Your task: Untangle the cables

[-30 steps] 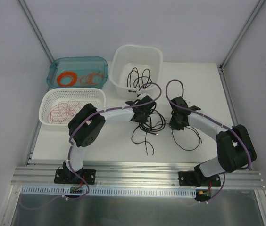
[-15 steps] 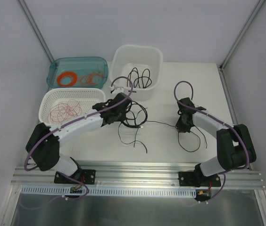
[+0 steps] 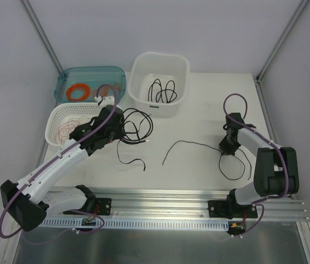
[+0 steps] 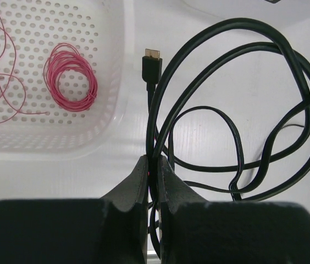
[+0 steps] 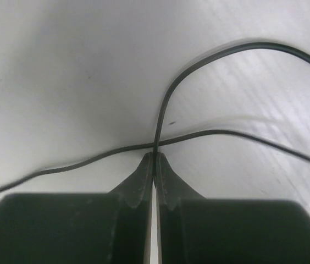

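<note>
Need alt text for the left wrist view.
The left gripper is shut on a black cable whose loose loops fill the right of the view. A plug end shows beside a perforated white basket holding a small pinkish-red wire coil.

High rear overview; two close downward wrist views, table (image 3: pixel 199 171) common.

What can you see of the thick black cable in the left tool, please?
It is a thick, glossy black cable, rubbery-looking, ending in a small black plug with a metal tip. The shut left tool pinches its strands together; beyond the pinch it spreads in wide overlapping loops over the white table, beside the perforated basket.
</note>
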